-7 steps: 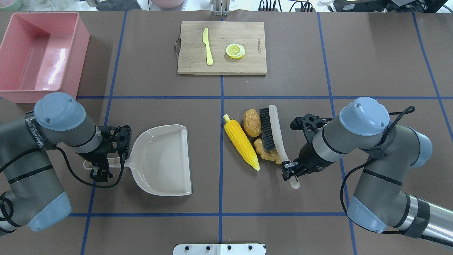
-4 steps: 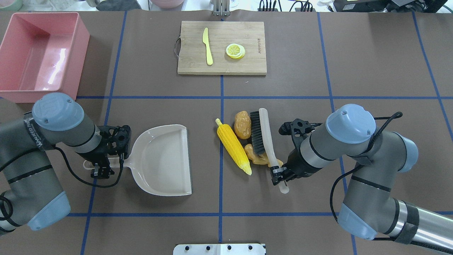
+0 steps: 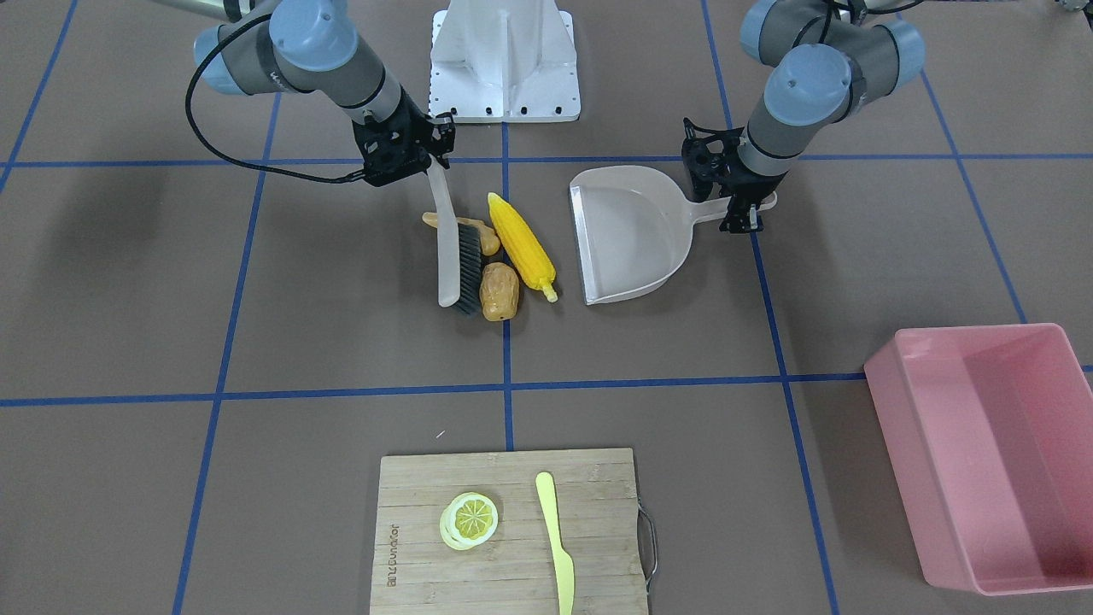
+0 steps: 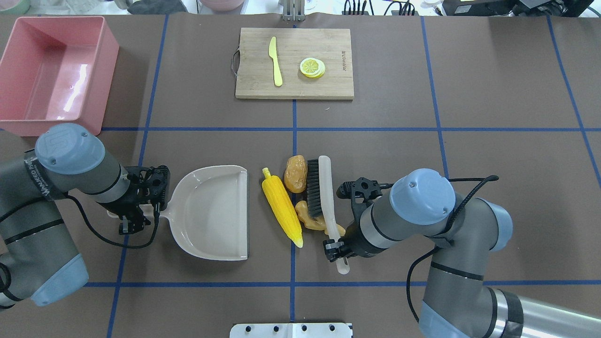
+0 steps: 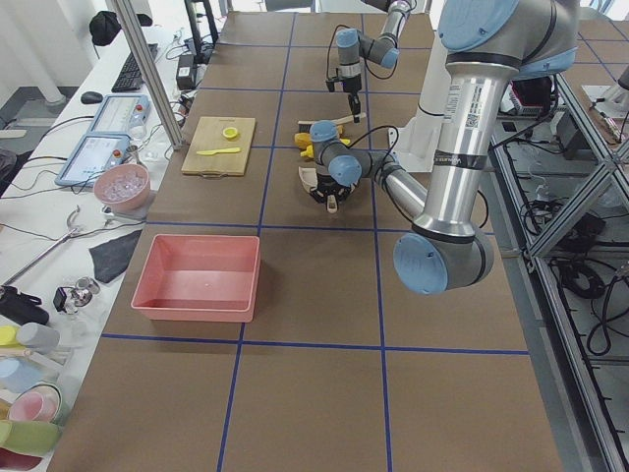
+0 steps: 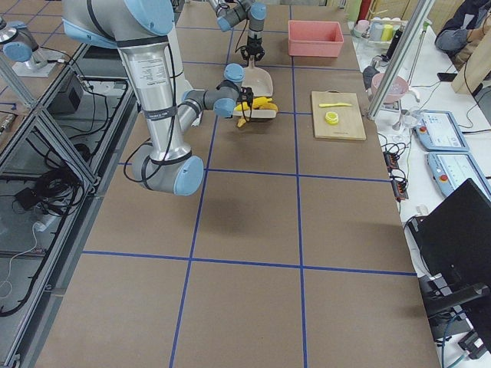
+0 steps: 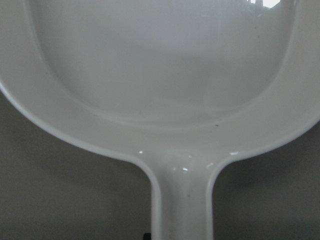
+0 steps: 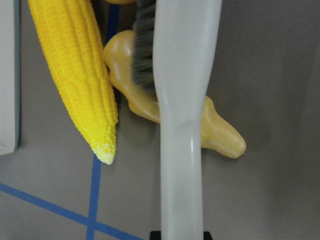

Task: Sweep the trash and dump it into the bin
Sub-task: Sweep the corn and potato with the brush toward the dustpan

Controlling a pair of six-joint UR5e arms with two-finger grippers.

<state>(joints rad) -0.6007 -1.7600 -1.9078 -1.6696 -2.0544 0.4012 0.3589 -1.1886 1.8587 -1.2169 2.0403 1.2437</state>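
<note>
The yellow corn cob (image 4: 281, 213), the brown-orange potato (image 4: 295, 173) and the tan ginger root (image 4: 310, 220) lie together just right of the beige dustpan (image 4: 211, 211). My right gripper (image 4: 339, 249) is shut on the handle of a white brush (image 4: 325, 197), whose bristles press against the potato and ginger. The right wrist view shows the brush handle (image 8: 182, 100) over the ginger (image 8: 220, 132), beside the corn (image 8: 75, 65). My left gripper (image 4: 136, 217) is shut on the dustpan handle (image 7: 182, 200). The pink bin (image 4: 51, 70) stands empty at the far left.
A wooden cutting board (image 4: 328, 84) at the far middle holds a pale yellow knife (image 4: 275, 61) and a lemon slice (image 4: 312, 67). A metal plate (image 4: 291, 330) sits at the near edge. Blue tape lines cross the brown table.
My right gripper has swept the brush to the left, pushing the corn, potato and ginger close to the dustpan's mouth. The dustpan has shifted slightly left and squared up.
</note>
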